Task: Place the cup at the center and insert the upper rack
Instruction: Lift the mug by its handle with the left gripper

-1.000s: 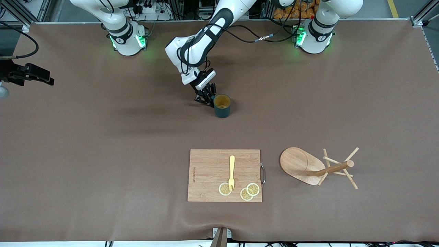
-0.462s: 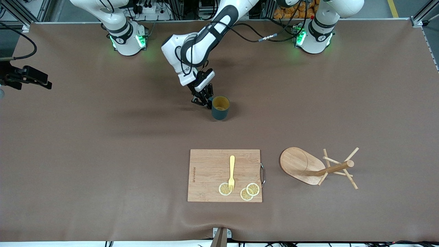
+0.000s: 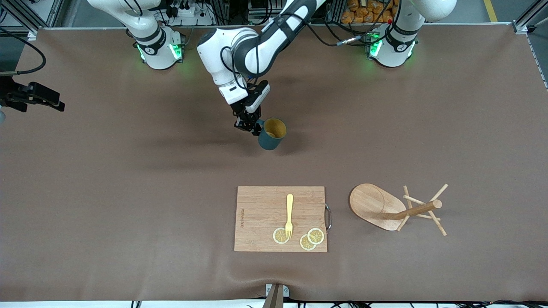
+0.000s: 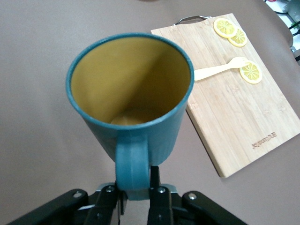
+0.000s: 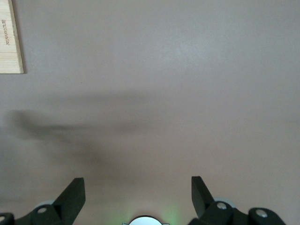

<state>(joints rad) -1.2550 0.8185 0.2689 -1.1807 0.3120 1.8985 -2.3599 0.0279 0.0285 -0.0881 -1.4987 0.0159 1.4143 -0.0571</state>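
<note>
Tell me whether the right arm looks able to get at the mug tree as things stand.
Probably not easily: the mug tree stands upright toward the left arm's end, while the open right gripper waits over bare table. Nothing blocks the way; it is a long stretch.

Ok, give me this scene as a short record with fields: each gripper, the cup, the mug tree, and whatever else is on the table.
left gripper: shut on the handle of the dark teal cup with yellow interior, which is tilted
right gripper: open, empty, over bare brown table; arm waiting
light wooden mug tree: standing upright, toward the left arm's end, beside the board
rectangular bamboo cutting board: nearer the front camera than the cup
on board: yellow fork, three lemon slices
</note>
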